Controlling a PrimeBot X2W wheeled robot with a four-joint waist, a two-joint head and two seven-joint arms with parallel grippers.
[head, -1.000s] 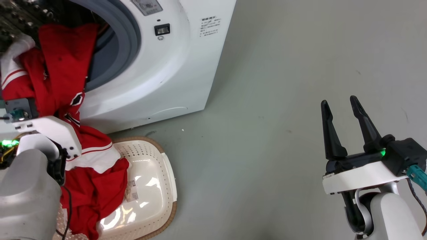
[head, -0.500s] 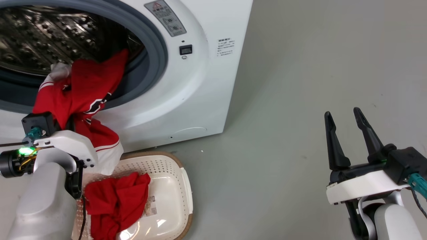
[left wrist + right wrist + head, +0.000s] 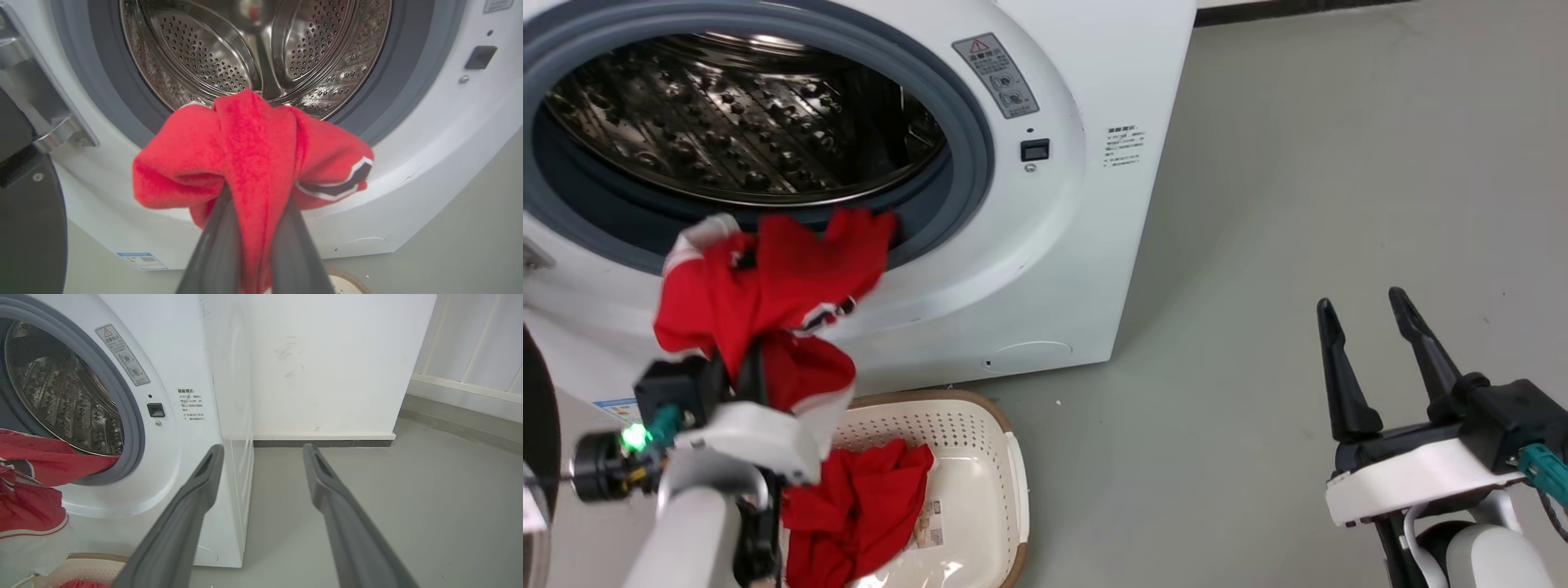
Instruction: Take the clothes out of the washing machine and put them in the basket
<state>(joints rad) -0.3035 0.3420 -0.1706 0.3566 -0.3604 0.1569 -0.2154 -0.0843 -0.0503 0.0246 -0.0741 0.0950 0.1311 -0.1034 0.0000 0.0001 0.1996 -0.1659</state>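
My left gripper (image 3: 257, 196) is shut on the red garment with white panels and a dark diamond mark (image 3: 776, 286), whose bunched fabric (image 3: 253, 147) hides the fingertips. It hangs before the washing machine (image 3: 1054, 269), with one end over the grey porthole's lower rim. The steel drum (image 3: 743, 122) behind it holds no fabric that I can see. The plain red garment (image 3: 858, 506) lies in the cream basket (image 3: 1005, 457) on the floor just below. Far to the right, my right gripper (image 3: 1364, 302) stands open above bare floor, with nothing between its fingers.
The machine's black-framed door (image 3: 28, 228) stands open at the left, close to my left arm. Grey floor (image 3: 1258, 204) stretches right of the machine. A white wall with a dark baseboard (image 3: 322, 443) stands behind it.
The head camera has swung, bringing more of the drum into view. My left gripper has drawn the striped garment out of the drum to its rim. The right gripper has moved up a little and sideways.
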